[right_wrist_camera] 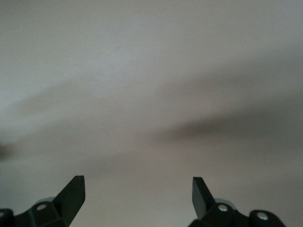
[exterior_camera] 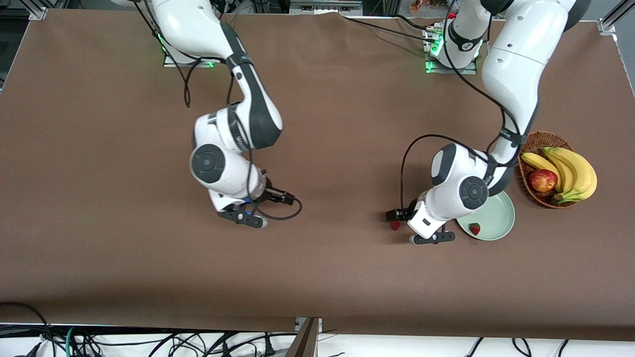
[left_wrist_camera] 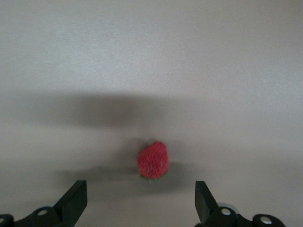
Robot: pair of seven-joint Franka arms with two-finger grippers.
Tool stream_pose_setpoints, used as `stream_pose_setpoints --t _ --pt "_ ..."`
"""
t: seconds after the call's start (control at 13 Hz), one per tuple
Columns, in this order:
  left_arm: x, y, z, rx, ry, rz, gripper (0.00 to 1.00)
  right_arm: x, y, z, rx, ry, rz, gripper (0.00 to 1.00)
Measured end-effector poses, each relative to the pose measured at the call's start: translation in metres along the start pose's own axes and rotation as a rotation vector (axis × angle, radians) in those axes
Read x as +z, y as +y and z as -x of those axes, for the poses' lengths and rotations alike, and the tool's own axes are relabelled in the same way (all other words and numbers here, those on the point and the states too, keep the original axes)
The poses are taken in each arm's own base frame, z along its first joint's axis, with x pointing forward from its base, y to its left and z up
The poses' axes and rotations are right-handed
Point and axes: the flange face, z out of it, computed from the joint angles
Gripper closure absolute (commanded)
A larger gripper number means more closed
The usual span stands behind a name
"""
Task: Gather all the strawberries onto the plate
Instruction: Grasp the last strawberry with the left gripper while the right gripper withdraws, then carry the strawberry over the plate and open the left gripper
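Note:
One strawberry [exterior_camera: 395, 225] lies on the brown table beside the pale green plate [exterior_camera: 498, 213], toward the right arm's end. A second strawberry [exterior_camera: 475, 229] rests in the plate near its rim. My left gripper [exterior_camera: 429, 237] hangs low between the loose strawberry and the plate. In the left wrist view the gripper [left_wrist_camera: 140, 190] is open, and that strawberry [left_wrist_camera: 153, 160] lies just ahead of the fingertips, untouched. My right gripper [exterior_camera: 244, 217] hovers over bare table near the middle, and the right wrist view shows it [right_wrist_camera: 138, 187] open and empty.
A brown wicker basket [exterior_camera: 535, 144] with bananas [exterior_camera: 575, 171] and an apple [exterior_camera: 542, 180] stands next to the plate, at the left arm's end. Cables hang from both wrists. The table's front edge runs below both grippers in the front view.

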Motion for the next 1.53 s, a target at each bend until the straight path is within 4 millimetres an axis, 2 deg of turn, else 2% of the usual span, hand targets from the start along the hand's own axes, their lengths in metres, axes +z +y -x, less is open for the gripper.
stream_pose_setpoints --t 0.15,0.31,0.46,0.61,0.77,0.92,1.07,1.15,1.3,1.38,1.53 --pt "0.015 0.002 0.0 0.019 0.032 -0.013 0.0 -0.049 0.017 0.004 -0.09 -0.015 0.044 0.0" --pt "0.019 0.003 0.0 0.02 0.039 -0.016 0.01 -0.105 0.035 0.013 -0.14 -0.004 0.061 0.0" --pt "0.017 0.003 -0.002 0.023 0.047 -0.022 0.19 -0.151 0.06 0.024 -0.199 0.001 0.081 0.0" --pt "0.016 0.004 -0.003 0.033 0.054 -0.032 0.36 -0.182 0.086 0.039 -0.249 0.009 0.137 0.0" --pt "0.016 0.004 -0.003 0.036 0.056 -0.033 0.46 -0.203 0.105 0.057 -0.293 0.017 0.178 0.0" --pt "0.016 0.007 -0.002 0.035 0.055 -0.033 0.64 -0.22 0.134 0.069 -0.336 0.006 0.174 0.0" --pt "0.019 0.015 0.003 0.024 0.055 -0.038 0.89 -0.234 0.173 0.067 -0.371 0.004 0.16 0.0" --pt "0.02 0.019 0.005 0.022 0.055 -0.042 0.98 -0.241 0.192 0.062 -0.383 0.01 0.157 0.0" --pt "0.02 0.02 0.005 0.022 0.06 -0.049 1.0 -0.253 0.229 0.053 -0.377 0.018 0.142 0.0" --pt "0.019 0.019 0.003 0.02 0.063 -0.051 1.0 -0.257 0.243 0.054 -0.376 0.021 0.133 0.0" --pt "0.014 0.008 -0.004 0.017 0.072 -0.066 1.0 -0.267 0.259 0.071 -0.373 0.032 0.117 0.0"
